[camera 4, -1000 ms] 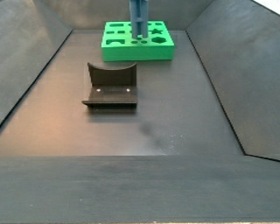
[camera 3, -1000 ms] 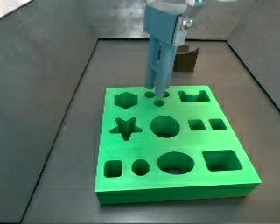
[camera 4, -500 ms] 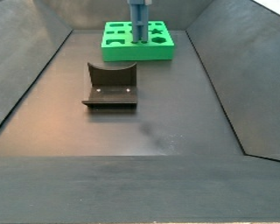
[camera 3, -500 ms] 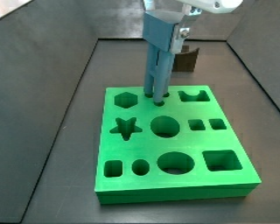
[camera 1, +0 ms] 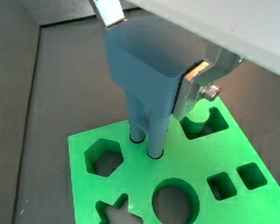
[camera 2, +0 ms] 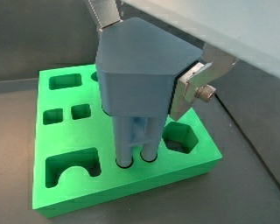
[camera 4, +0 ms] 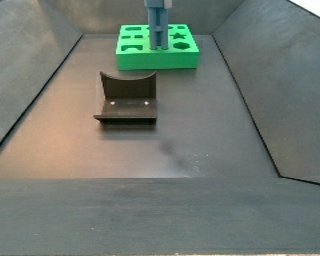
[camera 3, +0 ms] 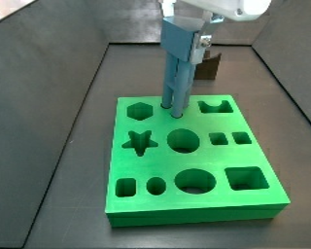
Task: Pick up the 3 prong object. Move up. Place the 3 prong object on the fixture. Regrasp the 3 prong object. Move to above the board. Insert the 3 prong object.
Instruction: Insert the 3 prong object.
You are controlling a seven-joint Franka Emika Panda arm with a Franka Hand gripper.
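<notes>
The 3 prong object (camera 1: 146,74), a blue-grey peg with a wide blocky head, stands upright over the green board (camera 1: 199,159). Its prongs (camera 2: 133,150) reach down into small round holes near the board's middle back. My gripper (camera 1: 152,48) is shut on its head, a silver finger (camera 2: 192,83) pressed on each side. In both side views the 3 prong object (camera 3: 177,73) (camera 4: 157,28) hangs straight down from the gripper (camera 3: 187,29) onto the board (camera 3: 152,167) (camera 4: 156,62). The dark fixture (camera 4: 125,97) stands apart from the board, with nothing on it.
Dark sloped walls (camera 4: 256,90) ring the bin floor. The fixture (camera 3: 213,66) lies just behind the board in a side view. Around the prongs the board has hexagon (camera 1: 104,156), round (camera 1: 171,199) and square (camera 1: 222,184) cut-outs.
The gripper has come down a little with the 3 prong object, and the prong tips now sit lower, at the board's small holes.
</notes>
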